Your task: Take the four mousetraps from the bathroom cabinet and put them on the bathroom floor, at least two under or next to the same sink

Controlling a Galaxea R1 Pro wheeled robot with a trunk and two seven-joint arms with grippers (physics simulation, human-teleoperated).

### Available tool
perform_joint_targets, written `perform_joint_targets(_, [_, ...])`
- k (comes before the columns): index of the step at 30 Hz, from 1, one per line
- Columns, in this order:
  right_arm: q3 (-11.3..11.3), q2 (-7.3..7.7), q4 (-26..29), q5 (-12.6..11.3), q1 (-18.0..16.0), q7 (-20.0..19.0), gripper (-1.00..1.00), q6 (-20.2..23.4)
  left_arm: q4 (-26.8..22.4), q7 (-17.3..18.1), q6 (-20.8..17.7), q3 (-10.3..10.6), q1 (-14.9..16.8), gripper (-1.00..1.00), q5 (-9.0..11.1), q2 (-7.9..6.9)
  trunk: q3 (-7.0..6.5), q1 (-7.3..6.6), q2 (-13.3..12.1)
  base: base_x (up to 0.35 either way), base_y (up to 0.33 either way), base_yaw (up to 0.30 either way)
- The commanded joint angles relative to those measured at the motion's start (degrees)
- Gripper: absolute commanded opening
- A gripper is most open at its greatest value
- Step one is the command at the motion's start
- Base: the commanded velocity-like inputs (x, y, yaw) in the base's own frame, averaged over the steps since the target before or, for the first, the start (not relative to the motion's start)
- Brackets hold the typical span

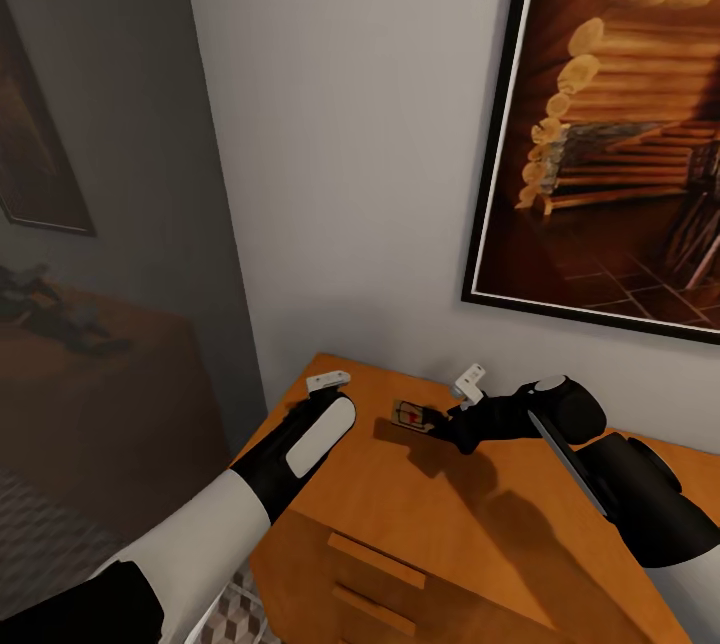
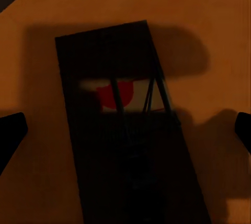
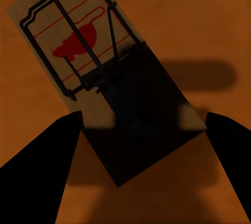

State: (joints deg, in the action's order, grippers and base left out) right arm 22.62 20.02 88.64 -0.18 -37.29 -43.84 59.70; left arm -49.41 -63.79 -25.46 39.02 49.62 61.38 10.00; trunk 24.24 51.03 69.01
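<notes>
Here, nearest the camera, the left arm reaches over the front left part of the orange-brown cabinet (image 1: 400,504). The left gripper (image 1: 322,394) hangs over the cabinet top, and its wrist view looks straight down on a mousetrap (image 2: 128,125) lying in deep shadow, with only a patch of pale board and red mark catching light. The dark fingertips sit at both edges of that view, well apart, so this gripper is spread and holds nothing.

A little further back, the right gripper (image 1: 440,424) leans in from the right toward a second mousetrap (image 1: 411,415), which lies flat on the cabinet top near the wall. In the right wrist view that trap (image 3: 102,75) shows its tan board, dark wire frame and spring, and a red shape crossed by thin red lines. The two black fingers (image 3: 36,169) are closed on the edges of the trap's near end, so this gripper holds it.

Judging by this, the step in hand is picking traps off the cabinet, and none has been lifted. The next move calls for lowering the left gripper so the fingers straddle the thin board, then closing on its edges. The board is flat and low, so the fingers may scrape the wood or slip off.

Beyond, a framed picture of stacked logs (image 1: 620,124) hangs on the grey wall (image 1: 350,124). No readable writing or brand shows anywhere.
</notes>
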Motion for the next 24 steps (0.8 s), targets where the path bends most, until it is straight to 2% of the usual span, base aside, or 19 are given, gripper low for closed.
perform_joint_targets(1, [0.06, 0.04, 0.04, -0.03, -0.07, -0.14, -1.0, 0.3, 4.64, -0.29, -0.14, 0.04, 0.04, 1.0, 0.49, 0.0, 0.08, 0.01, 0.03, 0.0, 0.0, 0.0])
perform_joint_targets(2, [0.06, 0.03, 0.04, -0.04, -0.07, -0.15, -1.0, 0.3, 4.81, -0.29, -0.14, 0.03, 0.04, -1.0, 0.47, 0.0, 0.08, 0.01, 0.03, 0.0, 0.0, 0.0])
perform_joint_targets(18, [-0.03, 0.03, -0.01, -0.08, -0.07, -0.2, -1.0, 0.3, 4.93, -0.28, 0.38, 0.04, 0.04, -1.0, 0.44, 0.0, 0.08, 0.01, 0.03, 0.0, 0.0, 0.0])
perform_joint_targets(21, [-0.03, 0.05, -0.03, -0.06, -0.07, -0.2, -1.0, 0.3, 2.29, -0.36, -0.18, 0.08, 0.04, -1.0, 0.37, 0.0, 0.08, 0.01, 0.03, 0.0, 0.0, 0.0])
perform_joint_targets(24, [-0.09, 0.04, -0.09, -0.07, -0.07, -0.2, -1.0, 0.3, -3.76, -0.93, -1.55, 0.09, 0.04, -1.0, -0.08, 0.0, 0.08, 0.01, 0.03, 0.0, 0.0, 0.0])
